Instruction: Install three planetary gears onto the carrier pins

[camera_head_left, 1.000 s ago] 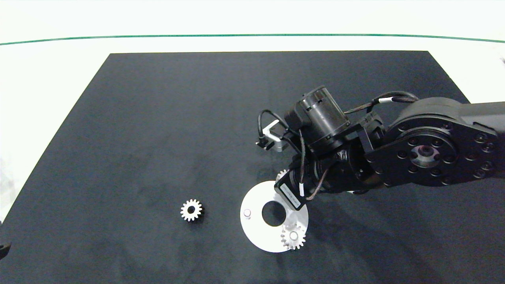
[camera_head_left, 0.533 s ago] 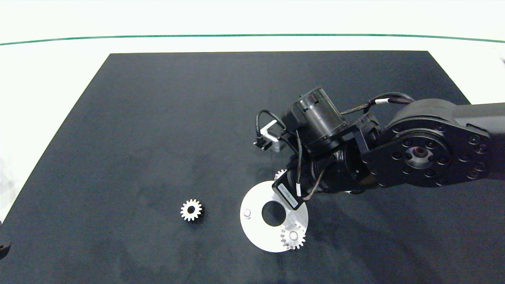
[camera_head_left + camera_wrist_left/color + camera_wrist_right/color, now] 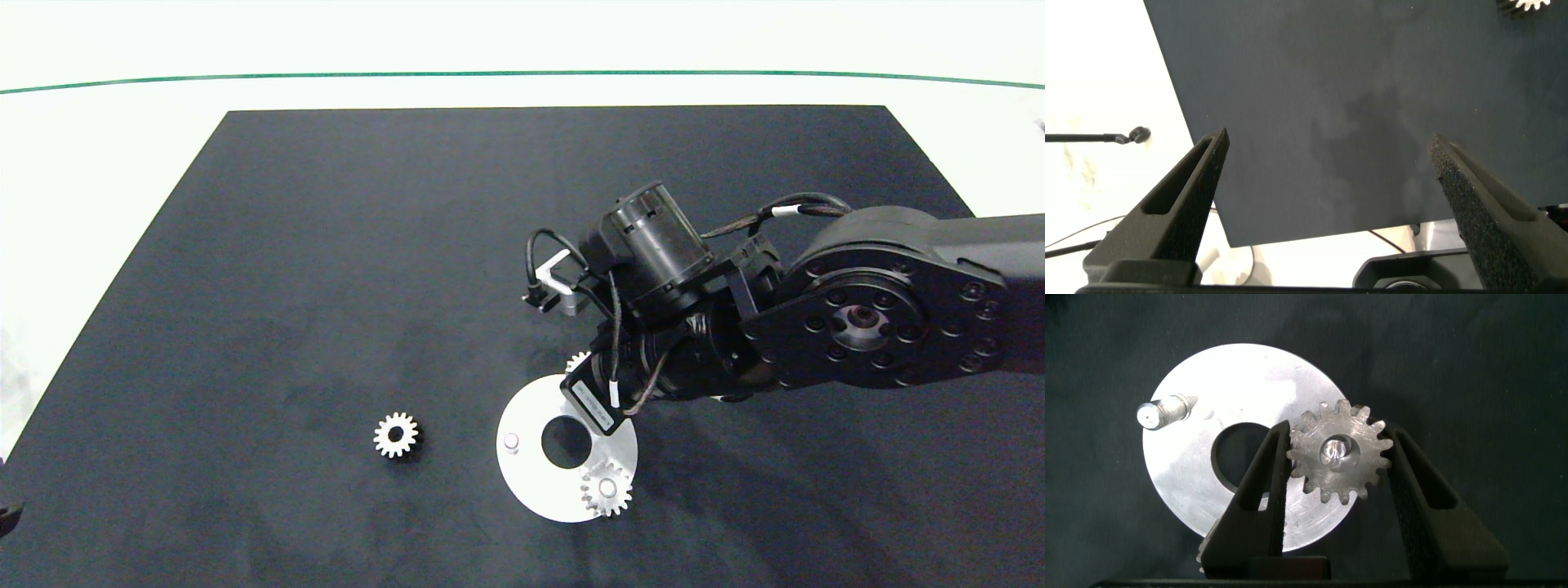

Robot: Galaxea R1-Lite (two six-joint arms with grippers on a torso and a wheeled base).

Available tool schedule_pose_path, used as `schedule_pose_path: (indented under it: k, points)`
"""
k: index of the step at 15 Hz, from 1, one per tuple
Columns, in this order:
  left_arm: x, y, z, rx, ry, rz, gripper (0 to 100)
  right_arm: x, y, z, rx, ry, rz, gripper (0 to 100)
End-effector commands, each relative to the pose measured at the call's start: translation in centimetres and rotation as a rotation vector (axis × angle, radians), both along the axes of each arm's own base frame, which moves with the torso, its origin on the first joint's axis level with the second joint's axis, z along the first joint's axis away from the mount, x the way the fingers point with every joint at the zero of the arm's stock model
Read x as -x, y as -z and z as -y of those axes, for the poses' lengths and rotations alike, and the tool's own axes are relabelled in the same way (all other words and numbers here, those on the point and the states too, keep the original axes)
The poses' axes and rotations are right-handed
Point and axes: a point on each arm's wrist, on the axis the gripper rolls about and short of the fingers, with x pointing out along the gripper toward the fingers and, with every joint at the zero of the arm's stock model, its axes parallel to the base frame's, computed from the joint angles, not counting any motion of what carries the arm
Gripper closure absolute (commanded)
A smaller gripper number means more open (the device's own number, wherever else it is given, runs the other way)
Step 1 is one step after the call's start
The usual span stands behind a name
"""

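Done: one gear seated on its pin | now: right gripper fingers clasp second gear over a pin on the disc | left: loose gear on surface, bare pin | left gripper wide, empty.

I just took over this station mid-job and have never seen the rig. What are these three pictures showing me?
The wide picture looks down on a black mat. The other two come from cameras on each arm's wrist. The right gripper has its grey fingers either side of a small gear sitting over a pin on the white disc. A second gear is already on its pin, one pin is bare, and a third gear lies loose on the mat. The left gripper hangs open and empty at the mat's edge.
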Motion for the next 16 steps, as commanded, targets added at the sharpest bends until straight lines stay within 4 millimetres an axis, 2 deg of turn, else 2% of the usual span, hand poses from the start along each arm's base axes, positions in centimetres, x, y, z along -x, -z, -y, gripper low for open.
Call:
schedule_pose_path:
  k: [1, 11, 15, 16]
  points:
    - [0.1, 0.0, 0.0, -0.002, 0.000, -0.003, 0, -0.1, 0.4, -0.1, 0.013, 0.001, -0.010, 87]
    - [0.1, 0.0, 0.0, -0.002, 0.000, -0.003, 0, 0.4, 0.3, 0.2, 0.016, 0.000, -0.013, 87]
    - [0.1, 0.0, 0.0, -0.002, 0.000, -0.001, 0, 0.9, -0.3, 0.5, 0.001, -0.006, 0.000, 87]
    - [0.2, 0.0, 0.0, -0.002, 0.000, 0.000, 0, 0.9, -0.6, 0.7, -0.002, -0.003, 0.005, 0]
